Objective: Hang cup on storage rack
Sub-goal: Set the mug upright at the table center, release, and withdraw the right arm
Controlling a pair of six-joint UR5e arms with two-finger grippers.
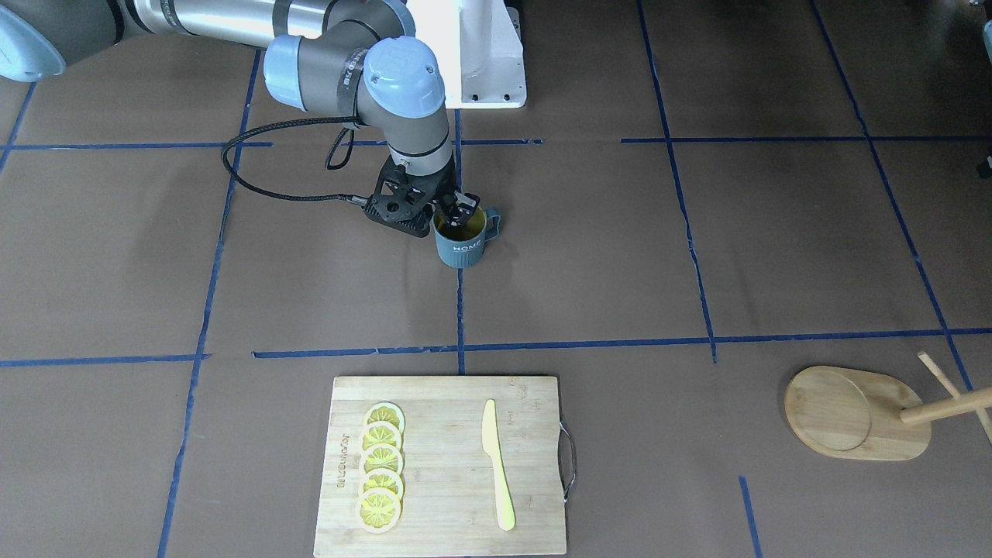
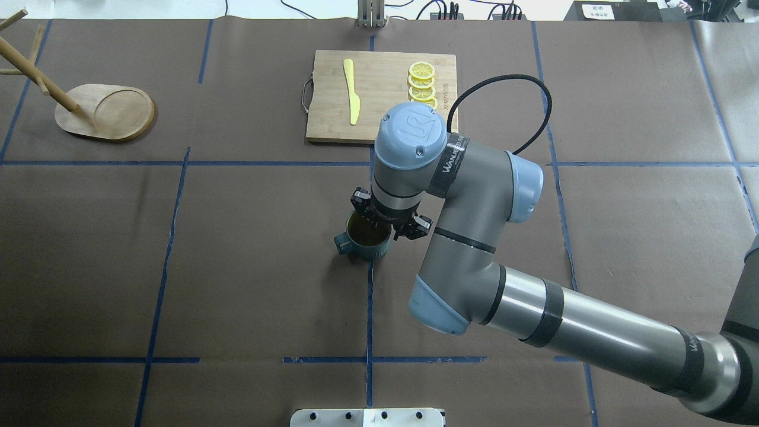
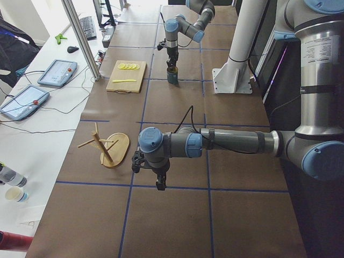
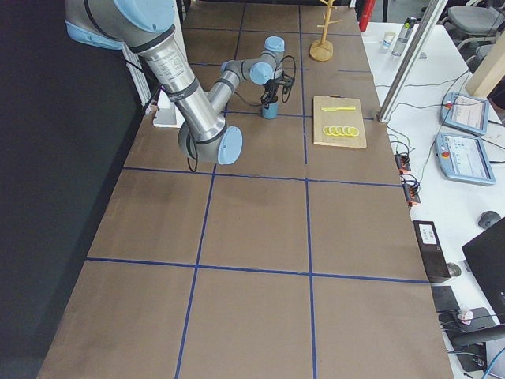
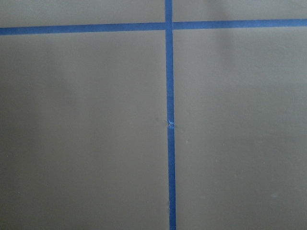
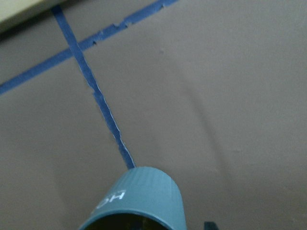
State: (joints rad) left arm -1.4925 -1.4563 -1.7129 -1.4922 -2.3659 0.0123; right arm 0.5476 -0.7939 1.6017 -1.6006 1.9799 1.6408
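The dark grey-blue cup (image 1: 463, 246) with white "HOME" lettering stands near the table's middle, its handle (image 1: 493, 222) pointing toward the rack's side. It also shows in the overhead view (image 2: 363, 242) and at the bottom of the right wrist view (image 6: 136, 199). My right gripper (image 1: 456, 208) points down onto the cup's rim on the side away from the handle, with its fingers close together across the wall. The cup is on the table. The wooden storage rack (image 1: 852, 415) stands far off on my left (image 2: 112, 112). My left gripper (image 3: 160, 185) hovers near the rack, and it is open.
A bamboo cutting board (image 1: 535, 403) lies at the operators' edge with a yellow knife (image 1: 496, 465) and several lemon slices (image 1: 380, 465). Blue tape lines cross the brown table cover. The left wrist view shows only the table cover and tape.
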